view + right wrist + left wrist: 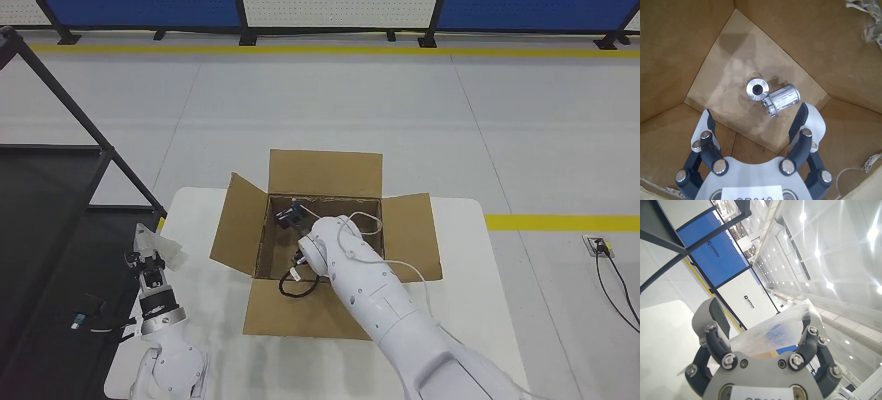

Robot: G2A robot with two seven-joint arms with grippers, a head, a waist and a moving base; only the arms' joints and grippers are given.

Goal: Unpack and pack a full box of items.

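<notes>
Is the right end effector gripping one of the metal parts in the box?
No, the right end effector hangs open above both metal parts, touching neither.

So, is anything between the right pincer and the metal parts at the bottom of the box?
Nothing visible does. The right pincer is open inside the cardboard box, above a flanged sleeve standing on end and a ribbed cylinder lying beside it on the box floor. No packing or other item covers them.

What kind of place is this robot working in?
Probably a factory or test hall: yellow floor lines, blue and white partition panels, and a high ceiling with rows of lights.
</notes>
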